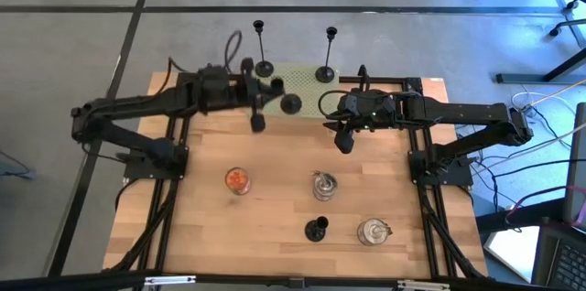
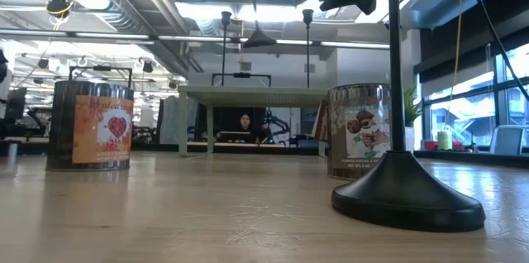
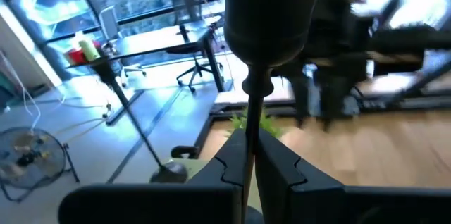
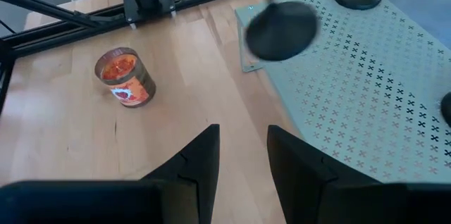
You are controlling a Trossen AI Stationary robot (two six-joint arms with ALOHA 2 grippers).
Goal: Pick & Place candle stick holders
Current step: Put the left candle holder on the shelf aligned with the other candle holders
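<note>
Two black candlestick holders (image 1: 265, 69) (image 1: 325, 74) stand by their round bases on the pale green perforated mat (image 1: 307, 90) at the table's far edge. A third holder (image 1: 316, 229) stands on the wood near the front; its base is at the right of the low view (image 2: 407, 193). My left gripper (image 1: 259, 101) is over the mat's left part, shut on the fourth holder, whose round base (image 1: 291, 103) lies beyond the fingertips. My right gripper (image 1: 343, 143) is open and empty, right of the mat, over the wood (image 4: 243, 153). My left gripper pinches the held holder's thin stem (image 3: 250, 136) between its two fingers (image 3: 282, 168). The stem runs on past the fingertips to the round base (image 3: 271, 13). The holder is lifted clear of the mat and tilted; its base shows over the mat's corner (image 4: 282, 30).
Three candle jars stand on the wood: an orange one (image 1: 238, 181) at the middle left, one (image 1: 323, 184) at the middle, one (image 1: 373, 231) at the front right. Black frame rails (image 1: 174, 172) run along both sides of the table. A person sits in the room beyond (image 2: 245, 122).
</note>
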